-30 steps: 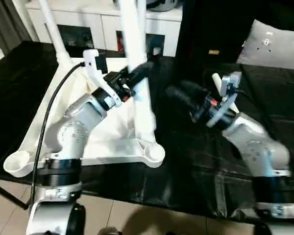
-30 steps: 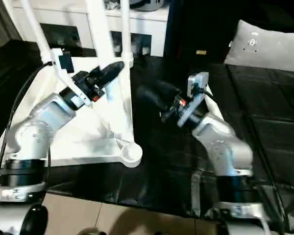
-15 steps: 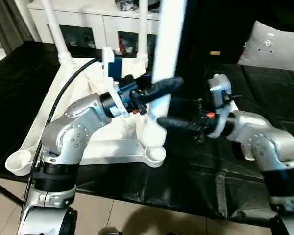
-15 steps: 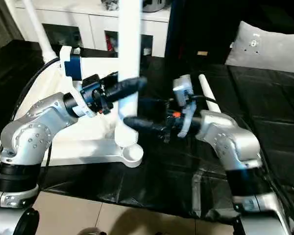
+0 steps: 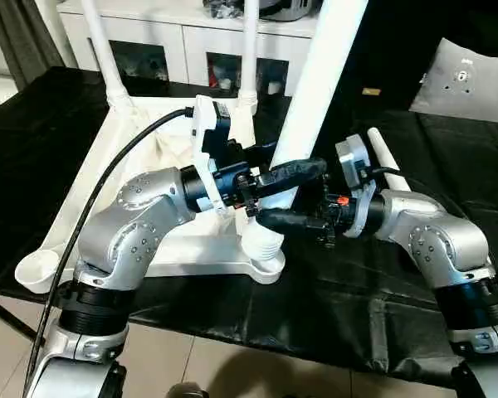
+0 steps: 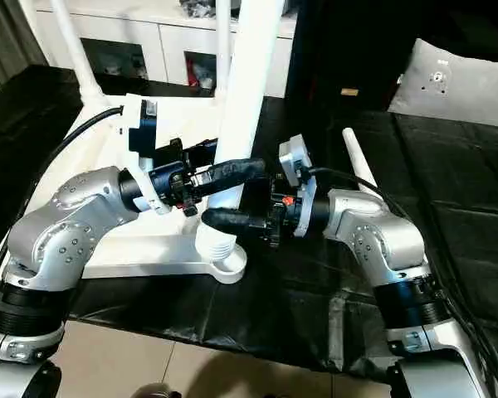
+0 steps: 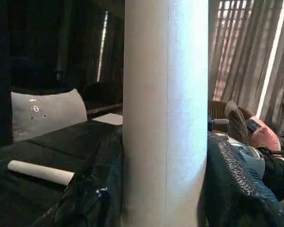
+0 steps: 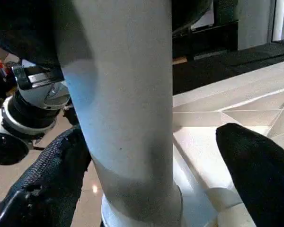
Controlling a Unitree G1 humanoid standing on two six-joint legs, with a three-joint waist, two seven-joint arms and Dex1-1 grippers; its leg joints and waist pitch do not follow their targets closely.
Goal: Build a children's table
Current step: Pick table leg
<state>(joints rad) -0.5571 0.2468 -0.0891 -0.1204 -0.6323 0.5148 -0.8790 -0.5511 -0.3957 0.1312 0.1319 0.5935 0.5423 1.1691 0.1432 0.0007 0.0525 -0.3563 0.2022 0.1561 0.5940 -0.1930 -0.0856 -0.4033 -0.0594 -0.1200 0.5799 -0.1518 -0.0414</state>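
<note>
Leg (image 8: 128, 118): white, tilted, foot in a round corner socket (image 8: 146, 215).
Right gripper (image 8: 146, 189): black fingers (image 8: 258, 175) spread, flanking it.
Tabletop underside (image 8: 236, 109): ribbed.

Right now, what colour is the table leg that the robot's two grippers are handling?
White. The table leg shows best in the right eye view, standing out against the dark background.

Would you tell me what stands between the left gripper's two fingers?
A white table leg stands between the left gripper's fingers, as its wrist view shows.
</note>
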